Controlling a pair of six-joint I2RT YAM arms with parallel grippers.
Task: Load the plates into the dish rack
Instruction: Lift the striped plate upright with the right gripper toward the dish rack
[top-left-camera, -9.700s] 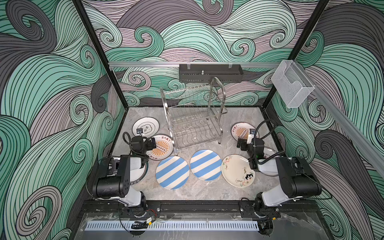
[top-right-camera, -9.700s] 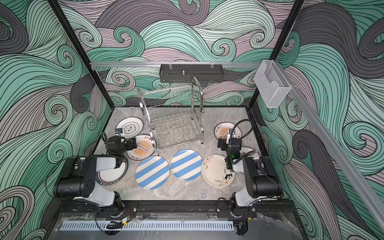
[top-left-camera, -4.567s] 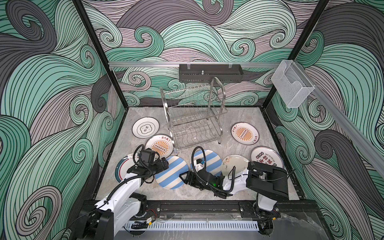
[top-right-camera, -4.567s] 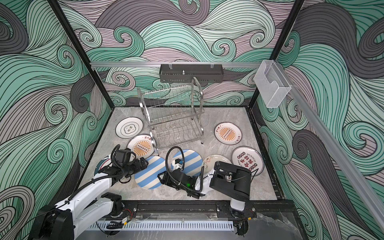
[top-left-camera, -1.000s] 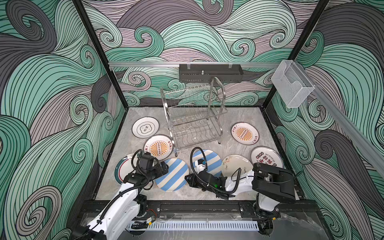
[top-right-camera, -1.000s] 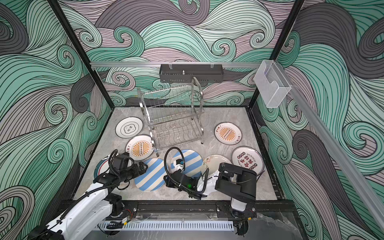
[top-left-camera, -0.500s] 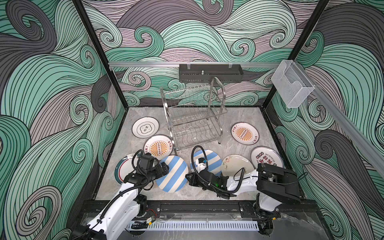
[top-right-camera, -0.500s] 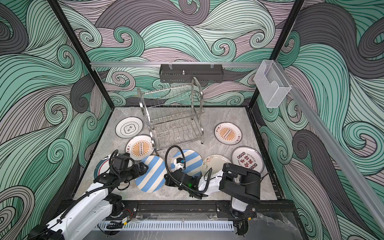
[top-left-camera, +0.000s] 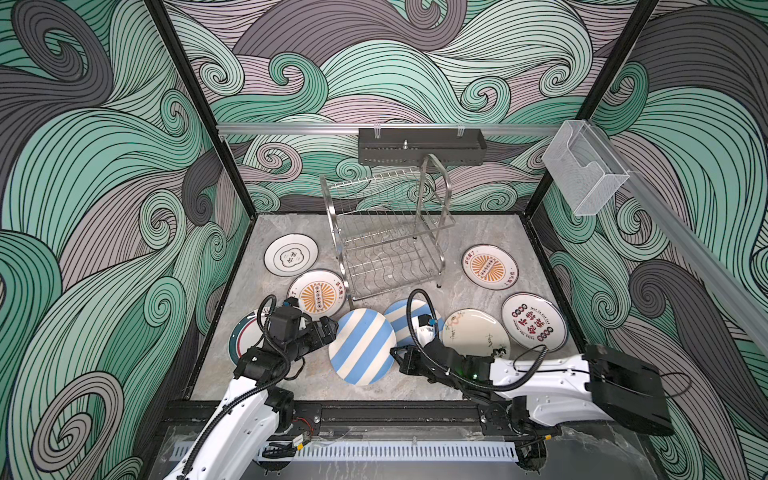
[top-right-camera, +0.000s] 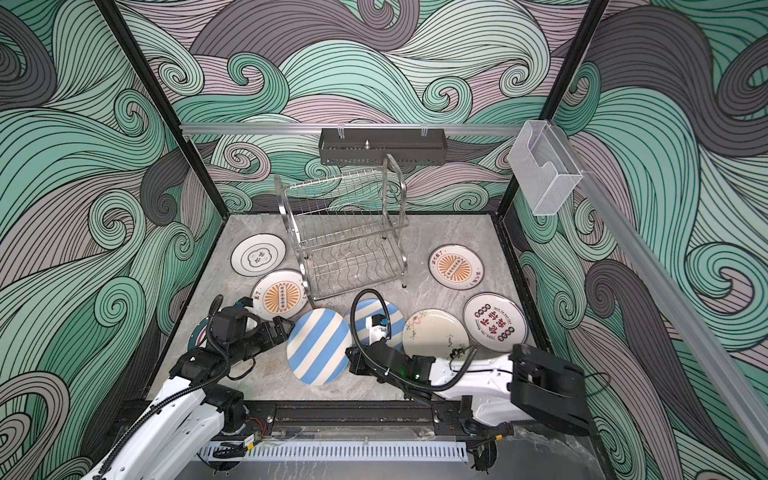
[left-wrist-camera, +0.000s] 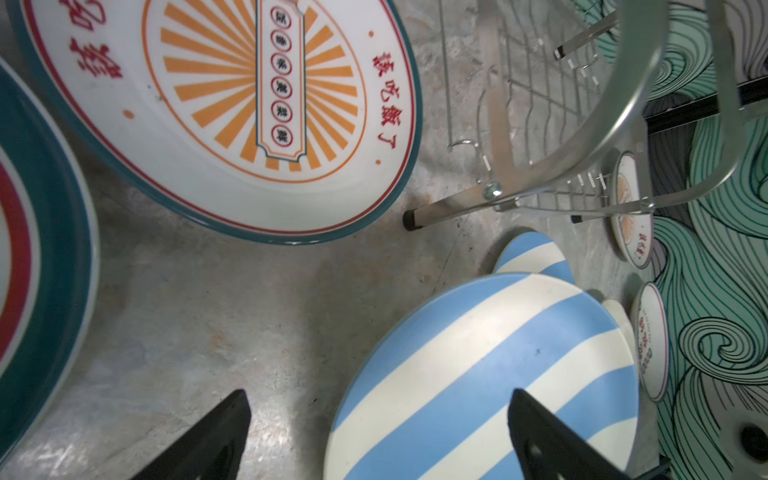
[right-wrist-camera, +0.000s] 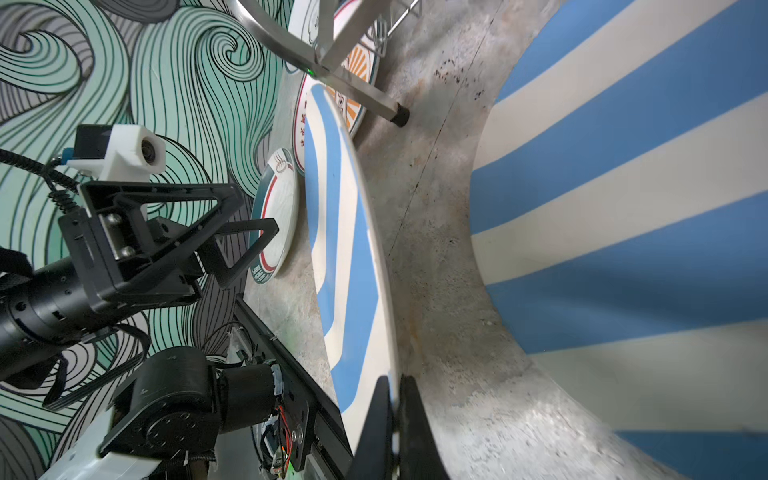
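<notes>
A blue-and-white striped plate (top-left-camera: 361, 347) (top-right-camera: 319, 351) stands tilted on the floor, its right edge raised. My right gripper (top-left-camera: 395, 357) (right-wrist-camera: 395, 379) is shut on that raised rim. My left gripper (top-left-camera: 330, 328) (left-wrist-camera: 379, 395) is open at the plate's left edge; I cannot tell whether it touches. A second striped plate (top-left-camera: 409, 322) (right-wrist-camera: 623, 208) lies flat behind, partly under the right arm's cable. The dish rack (top-left-camera: 386, 237) (top-right-camera: 345, 232) stands at the back with nothing in it. The other plates lie flat around it.
Left of the rack lie an orange-sunburst plate (top-left-camera: 318, 295), a black-cloud plate (top-left-camera: 291, 254) and a teal-rimmed plate (top-left-camera: 243, 336). On the right lie another sunburst plate (top-left-camera: 489, 266), a cream plate (top-left-camera: 473, 332) and a red-character plate (top-left-camera: 533, 322). A black tray (top-left-camera: 422, 145) hangs behind.
My right gripper has closed on the striped plate's right rim and raised it, so the plate has tipped up from flat. The left gripper has stayed open at its left edge.
</notes>
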